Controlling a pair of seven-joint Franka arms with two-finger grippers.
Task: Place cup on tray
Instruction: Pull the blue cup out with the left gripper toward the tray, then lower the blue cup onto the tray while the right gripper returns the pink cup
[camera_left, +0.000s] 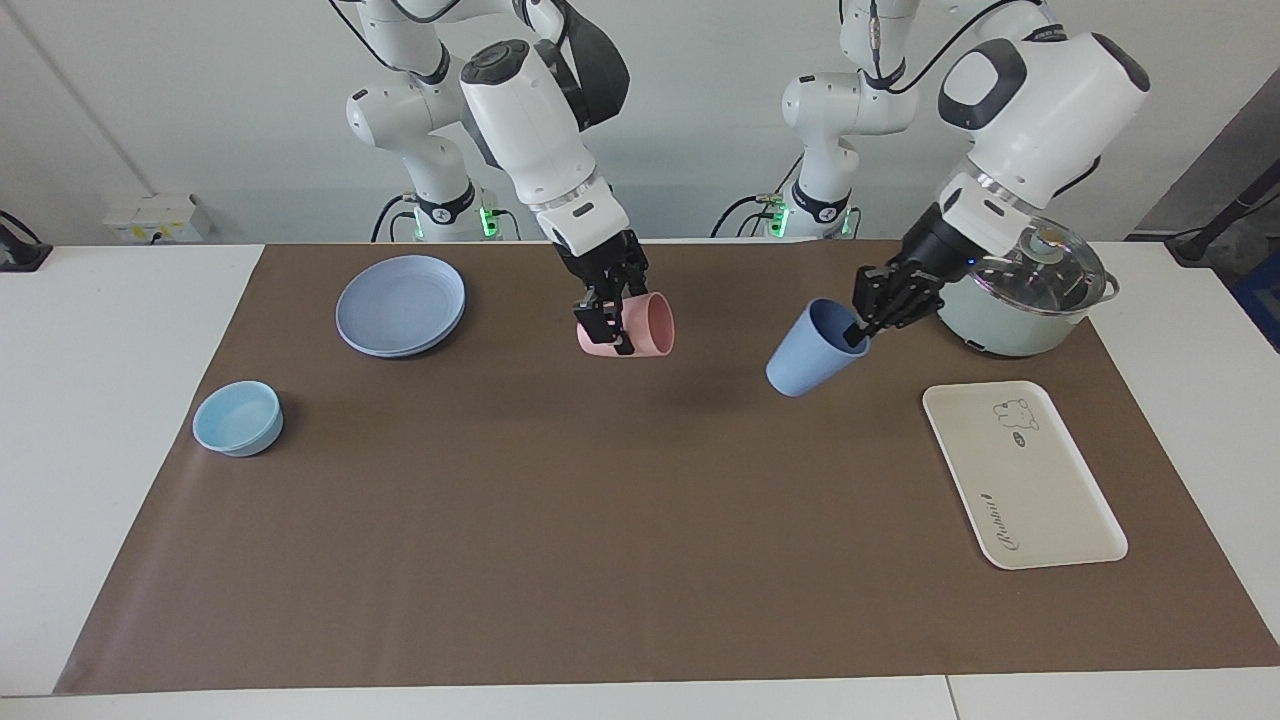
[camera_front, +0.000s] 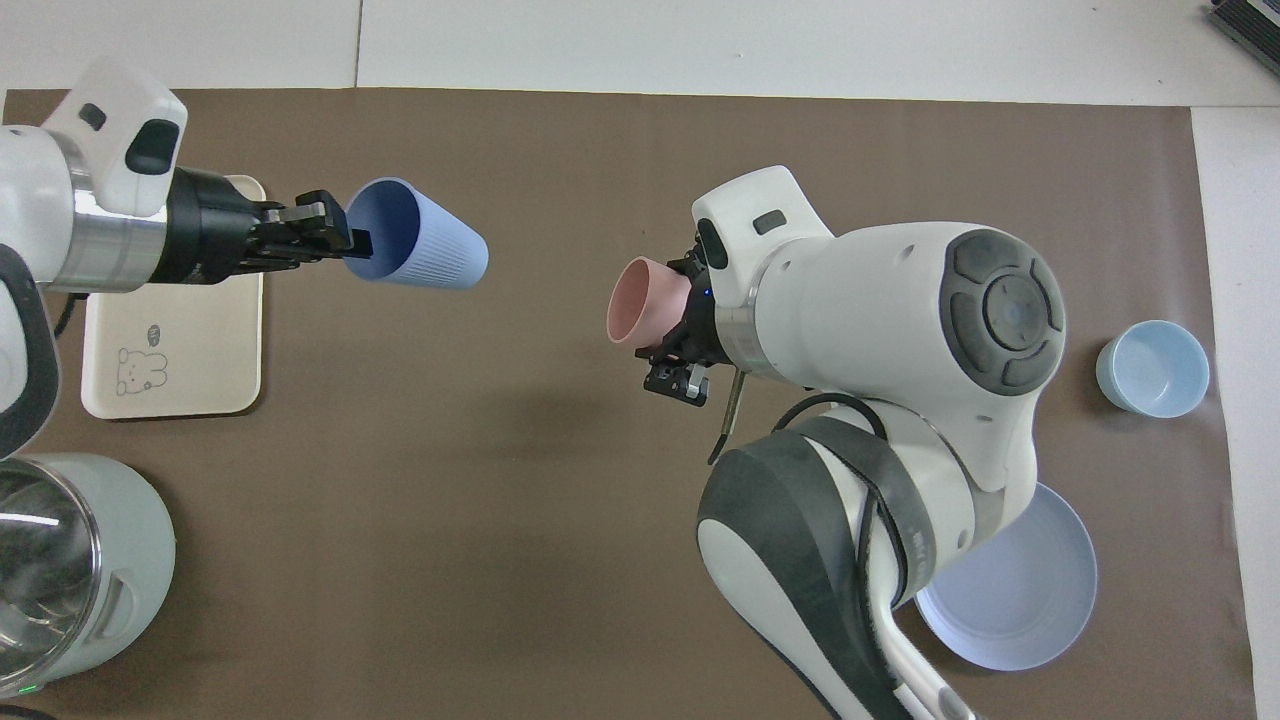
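The periwinkle-blue cup (camera_left: 805, 360) (camera_front: 430, 245) hangs tilted in the air over the brown mat, beside the tray and clear of it. My left gripper (camera_left: 860, 330) (camera_front: 350, 240) is shut on the cup's rim, one finger inside the mouth. The cream-white tray (camera_left: 1020, 475) (camera_front: 190, 350) with the bear drawing lies flat at the left arm's end of the table; nothing is on it. My right gripper (camera_left: 610, 325) (camera_front: 680, 345) is shut on a pink cup (camera_left: 650, 325) (camera_front: 645, 300), held on its side over the middle of the mat.
A pale green pot with a glass lid (camera_left: 1020, 300) (camera_front: 70, 560) stands nearer to the robots than the tray. A round blue plate (camera_left: 400, 305) (camera_front: 1010, 600) and a low light-blue bowl (camera_left: 238, 418) (camera_front: 1152, 368) lie toward the right arm's end.
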